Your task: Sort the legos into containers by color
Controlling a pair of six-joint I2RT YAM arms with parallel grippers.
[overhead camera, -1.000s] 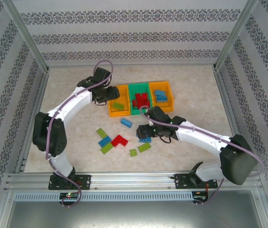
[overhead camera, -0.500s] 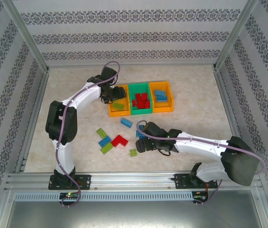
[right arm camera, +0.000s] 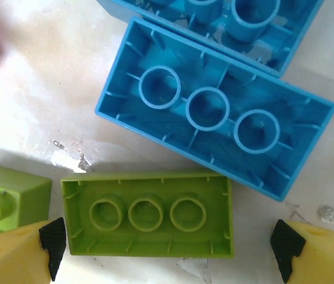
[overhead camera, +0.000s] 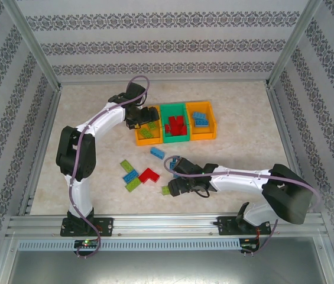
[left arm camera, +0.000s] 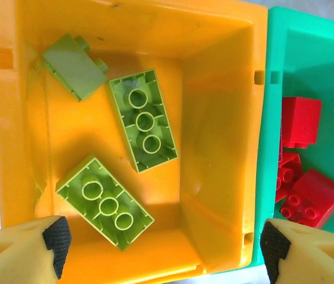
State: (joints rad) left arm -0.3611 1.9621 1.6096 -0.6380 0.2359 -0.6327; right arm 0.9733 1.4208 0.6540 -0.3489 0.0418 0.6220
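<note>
Right gripper (right arm camera: pixel 168 245), jaws spread, straddles the upturned lime-green plastic brick (right arm camera: pixel 149 214) on the table (right arm camera: pixel 36 89); we should centre lengthwise, clear of the blue plastic brick (right arm camera: pixel 214 112), before closing; left gripper (left arm camera: pixel 165 241) gapes empty over the orange plastic bin (left arm camera: pixel 214 118).

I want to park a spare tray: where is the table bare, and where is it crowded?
Bare: the table right of the bins up to the right wall, and the strip behind them. Crowded: in front of the bins, where loose bricks lie around the right gripper.
</note>
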